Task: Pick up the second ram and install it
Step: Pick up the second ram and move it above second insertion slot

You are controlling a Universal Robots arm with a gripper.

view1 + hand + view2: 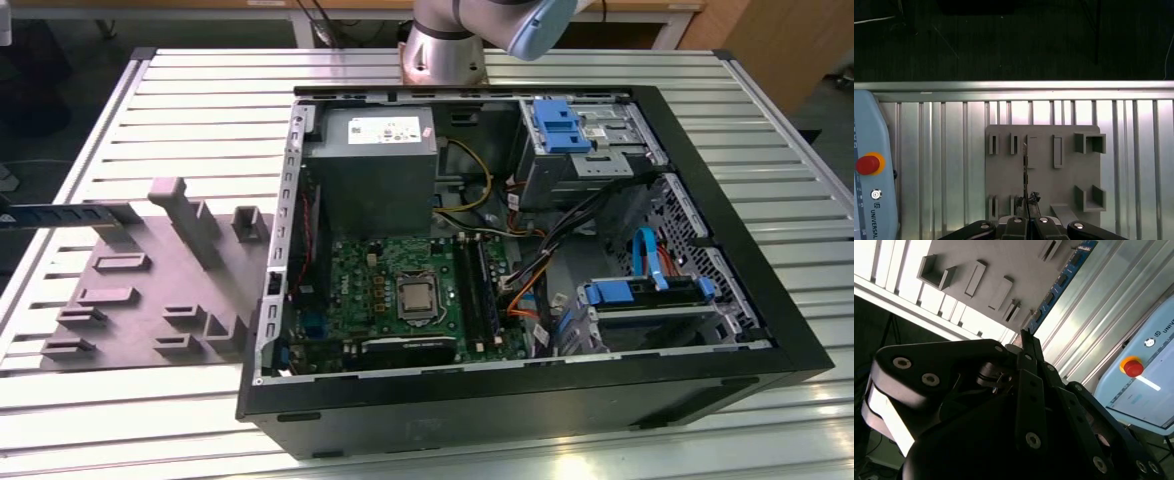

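Clamping the second ram [1025, 165] by one end, the gripper [1027, 204] has its fingers drawn in tight on the thin board. In the first wrist view the board is seen edge-on, a thin dark line running out from the fingertips above the pale grey tray [1064, 185]. At the far left of the exterior view the second ram [80, 213] hangs level in the air with its row of black chips facing the camera. It sits over the tray [134, 300], and its free end comes close in the picture to the tall upright block [167, 195]. Right of the tray, an open computer case [787, 330] lies on its side on the slatted metal table [200, 90]. Its power supply [367, 170] fills the case's upper left. Below that is the motherboard [360, 270], with the square silver processor [416, 297] and the long dark memory slots [477, 290] just to the processor's right. Blue drive brackets [561, 125] sit in the case's upper right. The arm base [441, 45] stands at top centre of the exterior view, behind the case. In the second wrist view the second ram [1061, 280] shows its blue face, reaching out from the closed fingers beside the tray's edge. A pale pendant [1154, 385] with a red button [1131, 366] lies on the table nearby.
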